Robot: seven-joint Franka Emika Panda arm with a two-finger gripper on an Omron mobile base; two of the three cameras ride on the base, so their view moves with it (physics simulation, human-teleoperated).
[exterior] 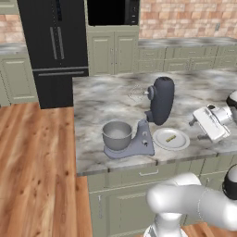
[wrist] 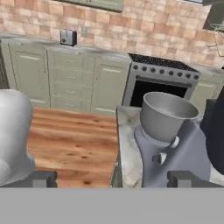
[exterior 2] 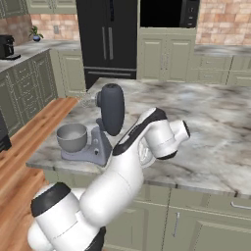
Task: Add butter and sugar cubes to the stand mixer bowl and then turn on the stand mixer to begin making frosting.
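Observation:
The stand mixer (exterior: 141, 139) stands near the island's front edge, its dark head (exterior: 160, 99) tilted up. The silver stand mixer bowl (exterior: 117, 134) sits on its base, and it looks empty in the hand view (wrist: 166, 114). Just right of the mixer, the butter (exterior: 171, 138) lies on a flat white plate (exterior: 162, 143). I cannot make out the sugar cubes. My gripper (exterior: 196, 129) hovers right of the plate, pointing towards the mixer, open and holding nothing. Its tips (wrist: 41, 178) stand wide apart. From the right base camera my arm covers the plate, while mixer (exterior 2: 100, 142) and bowl (exterior 2: 72, 137) show.
The marble island (exterior: 106, 99) ends in a front edge just before the mixer, with wood floor (exterior: 37, 162) to its left. A black fridge (exterior: 58, 41) and cabinets line the back wall. A stove (wrist: 162, 81) and a toaster (wrist: 68, 37) appear beyond the bowl.

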